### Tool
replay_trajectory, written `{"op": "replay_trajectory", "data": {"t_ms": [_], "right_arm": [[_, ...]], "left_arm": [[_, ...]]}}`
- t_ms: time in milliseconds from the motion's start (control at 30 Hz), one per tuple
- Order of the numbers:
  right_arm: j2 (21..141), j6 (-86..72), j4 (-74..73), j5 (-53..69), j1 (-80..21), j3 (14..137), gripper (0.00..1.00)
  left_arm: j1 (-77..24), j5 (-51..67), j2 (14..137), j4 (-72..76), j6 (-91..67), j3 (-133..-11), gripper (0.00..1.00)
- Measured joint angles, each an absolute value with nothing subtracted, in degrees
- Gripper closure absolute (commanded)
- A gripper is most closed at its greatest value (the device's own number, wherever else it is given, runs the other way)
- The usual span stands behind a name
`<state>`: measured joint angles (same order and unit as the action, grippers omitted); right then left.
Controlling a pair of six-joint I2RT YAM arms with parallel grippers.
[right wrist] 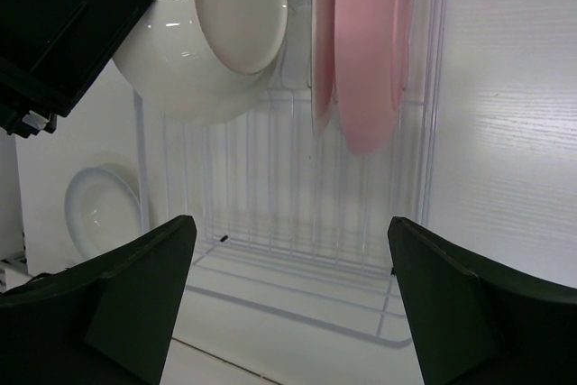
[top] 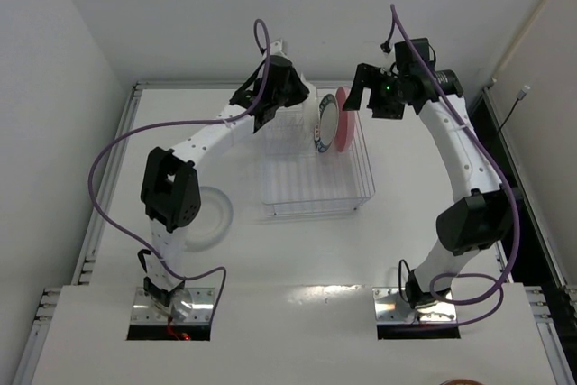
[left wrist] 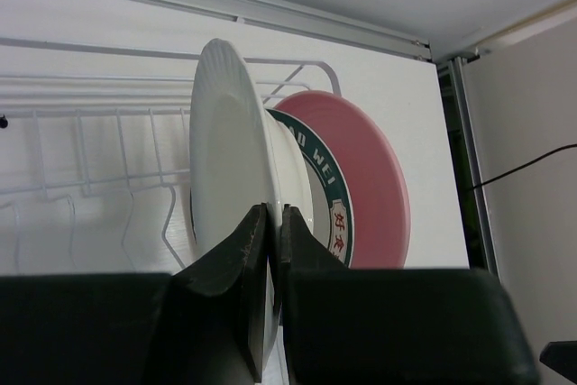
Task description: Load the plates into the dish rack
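Note:
My left gripper is shut on the rim of a milky glassy plate. It holds the plate upright over the far end of the white wire dish rack. Just beyond it stand the teal-rimmed plate and the pink plate, both upright in the rack. I cannot tell whether the held plate rests in the prongs. My right gripper is open and empty, to the right of the rack's far end. Another glassy plate lies flat on the table left of the rack.
The near rows of the rack hold nothing. A raised metal rail edges the table just behind the rack. The left arm's elbow hangs over the flat plate's left side.

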<state>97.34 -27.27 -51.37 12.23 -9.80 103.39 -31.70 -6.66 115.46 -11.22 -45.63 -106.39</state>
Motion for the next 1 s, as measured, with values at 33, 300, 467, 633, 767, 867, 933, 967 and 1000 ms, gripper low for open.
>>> {"op": "replay_trajectory", "data": {"t_ms": [33,300,467,633,767,867,933,967,1000], "right_arm": [[97.30,-27.27,-51.42,12.25,-9.80,103.09,0.14],[97.12,-27.27,-51.46,12.69,-9.32,101.67,0.14],[96.97,-27.27,-51.44,13.04,-8.99,101.12,0.14],[96.92,-27.27,-51.46,13.74,-8.71,100.77,0.14],[96.90,-27.27,-51.44,14.20,-8.69,100.36,0.14],[96.90,-27.27,-51.44,14.63,-8.38,99.88,0.14],[96.90,-27.27,-51.44,14.79,-8.23,99.70,0.14],[96.90,-27.27,-51.46,14.87,-8.16,99.59,0.14],[96.82,-27.27,-51.40,15.03,-8.05,99.39,0.14]], "left_arm": [[-31.83,-7.03,115.46,-11.35,-45.74,-106.48,1.00],[-34.22,-12.51,115.46,-13.63,-46.78,-107.39,1.00],[-35.55,-15.09,115.46,-16.05,-47.44,-107.42,1.00],[-36.03,-17.32,115.46,-17.80,-47.97,-107.42,1.00],[-36.03,-18.94,115.46,-18.20,-48.60,-107.42,1.00],[-36.03,-19.64,115.46,-18.26,-49.01,-107.42,1.00],[-36.10,-20.05,115.46,-18.41,-49.58,-107.42,1.00],[-36.10,-20.23,115.46,-18.48,-50.00,-107.42,1.00],[-36.10,-20.40,115.48,-18.68,-50.35,-107.42,1.00]]}}
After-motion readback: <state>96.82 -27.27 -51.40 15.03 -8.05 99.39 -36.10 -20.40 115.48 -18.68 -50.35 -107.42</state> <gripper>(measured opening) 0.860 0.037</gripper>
